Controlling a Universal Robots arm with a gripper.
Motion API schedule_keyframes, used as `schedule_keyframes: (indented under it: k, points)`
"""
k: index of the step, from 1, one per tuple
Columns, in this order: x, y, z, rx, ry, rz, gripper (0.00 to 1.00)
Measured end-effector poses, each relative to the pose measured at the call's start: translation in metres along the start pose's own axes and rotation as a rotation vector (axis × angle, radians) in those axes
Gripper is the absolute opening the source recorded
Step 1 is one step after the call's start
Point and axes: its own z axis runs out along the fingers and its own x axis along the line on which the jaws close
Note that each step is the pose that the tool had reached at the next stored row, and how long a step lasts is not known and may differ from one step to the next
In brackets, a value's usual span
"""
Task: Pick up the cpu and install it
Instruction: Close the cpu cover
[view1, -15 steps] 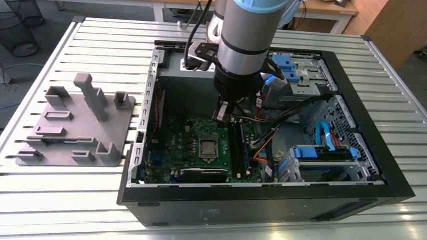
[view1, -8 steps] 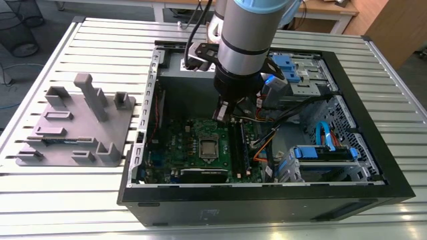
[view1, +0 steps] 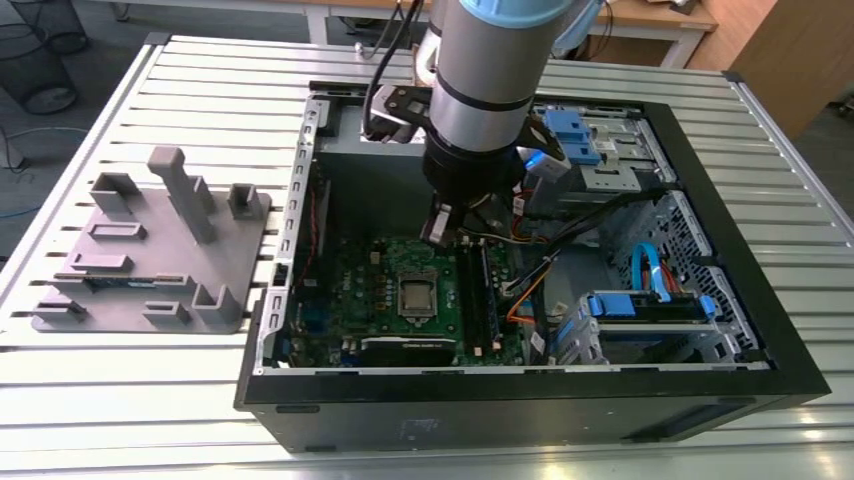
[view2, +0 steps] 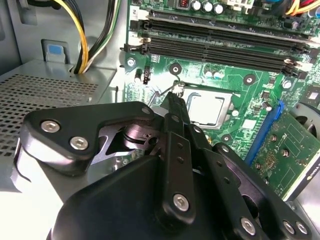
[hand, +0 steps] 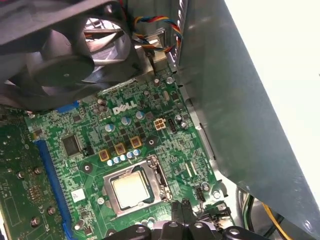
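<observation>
End effector: black, linked-finger end effector (view2: 172, 100) on the grey arm, lowered inside the open black computer case (view1: 534, 395); fingers pressed together to a narrow tip, clenched, with nothing between them.
End effector position: tip hangs just above the green motherboard (view1: 354, 290), beside one corner of the socket (in the second wrist view the tip sits near the socket's thin wire lever, contact not clear).
CPU: small flat square cpu with pale silvery metal top (hand: 131, 188) lies seated in the dark metal-framed socket (hand: 159, 175) near the middle of the motherboard; also seen in the exterior view (view1: 416, 294) and the second wrist view (view2: 205, 109).
Socket frame: appears to lie flat around the chip.
Neighbours: long black memory slots (view2: 225, 42) run alongside the socket; black case fan (hand: 65, 60) stands near the board's edge.
Counter: ribbed aluminium counter (view1: 120, 400) carries the case and, at the exterior view's left, a gray plastic fixture block (view1: 147, 250), close beside the case.
</observation>
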Motion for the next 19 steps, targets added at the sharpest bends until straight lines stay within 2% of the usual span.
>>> schedule_keyframes:
  k: [4,13,19]
  points:
    - [0.0051,0.001,0.0,0.0001,-0.0002,-0.003,0.11]
    - [0.0234,0.0006,-0.0002,0.0008,-0.0001,-0.01,0.11]
    - [0.0346,0.0053,-0.0001,0.0034,-0.0011,-0.014,0.11]
